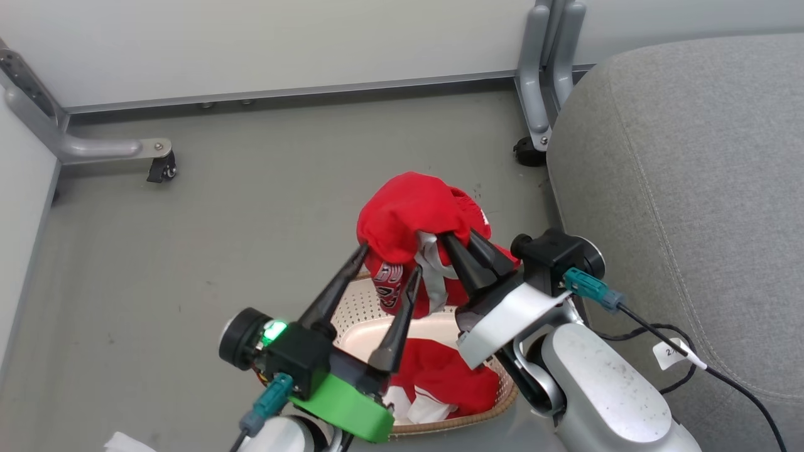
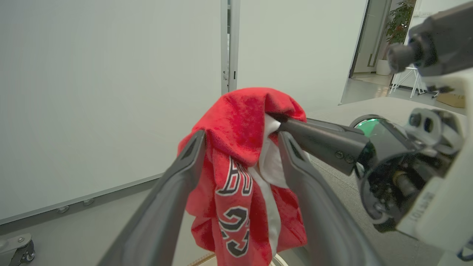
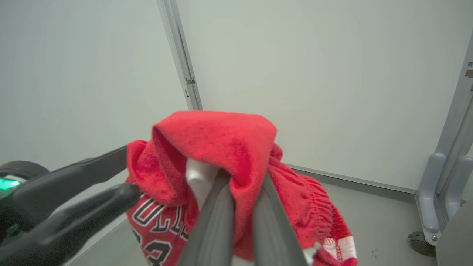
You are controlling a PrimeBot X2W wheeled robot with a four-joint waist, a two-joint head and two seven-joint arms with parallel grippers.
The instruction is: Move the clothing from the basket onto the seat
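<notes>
Red and white, the lettered garment (image 1: 408, 213) hangs bunched above the laundry basket (image 1: 361, 301) in the head view, clear of its woven rim, while more red clothing (image 1: 452, 376) lies inside. The grey seat (image 1: 691, 188) stands near on the robot's right. The right gripper (image 1: 461, 238) has its fingers pinched together on a fold near the top of the bundle. The left gripper (image 1: 391, 262) is spread wide, one finger on each side of the hanging part, gripping nothing. In the left wrist view the garment (image 2: 236, 177) drapes between the left gripper's (image 2: 240, 142) parted fingers, and the right gripper (image 2: 282, 125) bites in from the side. In the right wrist view the right gripper (image 3: 242, 181) is closed with the garment (image 3: 218, 136) wedged between its fingers. The pinch looks small, so I judge the carry wants a smooth swing to the right. It should stay high enough that the trailing hem clears rim and seat edge, and the left gripper should either close to share the load or back away without snagging.
</notes>
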